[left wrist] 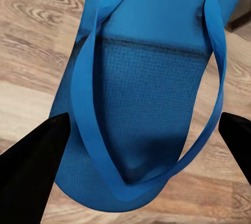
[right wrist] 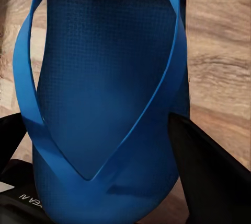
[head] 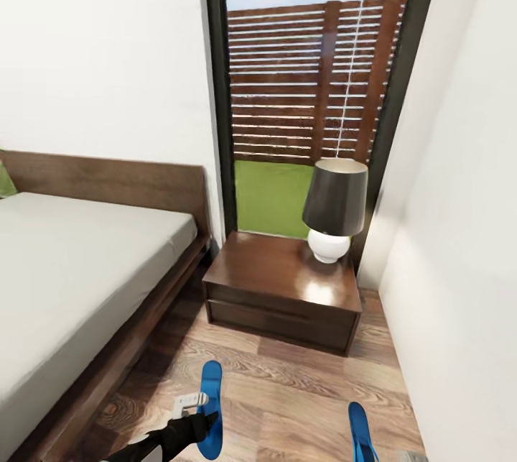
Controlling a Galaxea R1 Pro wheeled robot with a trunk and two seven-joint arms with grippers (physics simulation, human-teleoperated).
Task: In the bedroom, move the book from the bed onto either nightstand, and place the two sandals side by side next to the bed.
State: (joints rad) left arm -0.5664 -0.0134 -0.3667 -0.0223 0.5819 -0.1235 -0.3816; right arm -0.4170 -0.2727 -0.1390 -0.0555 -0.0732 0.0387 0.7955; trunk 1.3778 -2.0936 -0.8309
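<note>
Two bright blue sandals are low over the wood floor beside the bed (head: 79,261). One sandal (head: 210,383) (left wrist: 146,93) is just above the floor near the bed frame. My left gripper (head: 192,402) (left wrist: 144,122) is shut on it, one finger on each side. The other sandal (head: 361,427) (right wrist: 99,67) is further right, tilted, and my right gripper (right wrist: 99,125) is shut on it near its toe end. The nightstand (head: 283,282) stands ahead between the bed and the right wall. The book is out of view.
A lamp (head: 334,207) with a dark shade and a white base stands on the right part of the nightstand top. A tall window (head: 316,88) is behind it. A white wall (head: 459,268) runs close along the right.
</note>
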